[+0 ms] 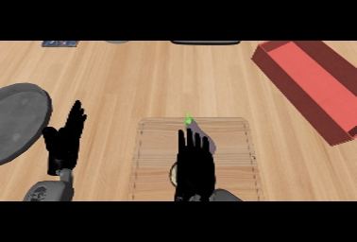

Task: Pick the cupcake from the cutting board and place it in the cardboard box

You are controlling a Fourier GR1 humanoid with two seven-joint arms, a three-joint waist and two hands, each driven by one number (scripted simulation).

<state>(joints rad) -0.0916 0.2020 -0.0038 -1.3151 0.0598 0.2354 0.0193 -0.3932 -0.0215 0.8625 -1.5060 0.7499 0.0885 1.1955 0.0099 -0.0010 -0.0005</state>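
Note:
A pale wooden cutting board (pixel 150 156) lies at the near centre of the counter. My right hand (pixel 195 165) hovers over it with fingers straight and open, pointing away from me. It hides most of the cupcake (pixel 208 137). A purplish eggplant with a green tip shows past the fingertips, and only a pale round edge of the cupcake at the hand's left. I cannot tell whether the hand touches it. The box (pixel 314 75), red with dark red walls, sits empty at the far right, set at an angle. My left hand (pixel 66 139) rests open at the left, fingers up.
A dark grey round plate (pixel 17 120) lies at the left edge, right beside my left hand. A flat black object (pixel 206 42), a small grey object (pixel 117 41) and a blue item (pixel 59 43) sit along the far edge. Bare wood lies between board and box.

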